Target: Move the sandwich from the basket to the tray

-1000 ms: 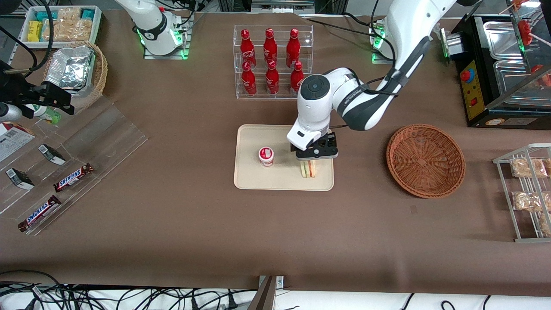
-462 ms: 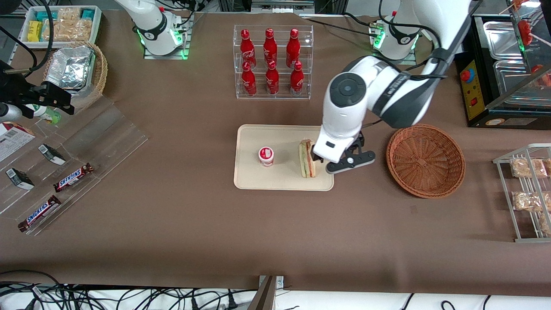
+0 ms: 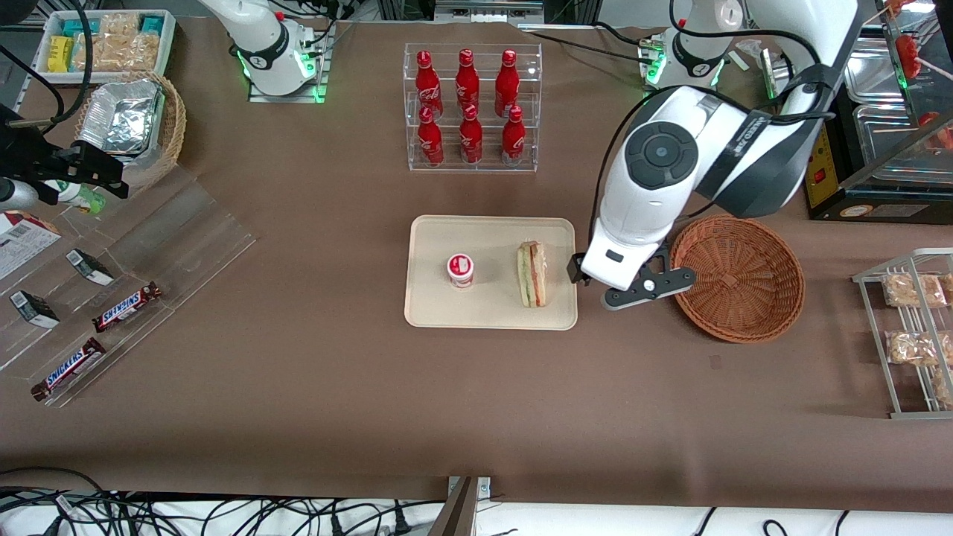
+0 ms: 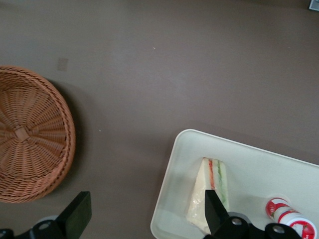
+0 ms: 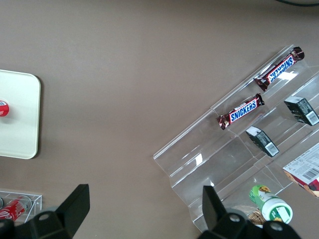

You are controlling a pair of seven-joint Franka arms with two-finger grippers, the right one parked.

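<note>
Lying on tray (image 3: 432, 305): sandwich (image 3: 531, 274) | gripper (image 3: 595, 286) open, beside, apart

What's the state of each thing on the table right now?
sandwich: lying on the tray, released
tray: holds the sandwich and a small cup
small cup: upright, lid on
basket: nothing in it
gripper: open, holding nothing, above the table between tray and basket
cola bottles: upright in their clear rack, capped
</note>
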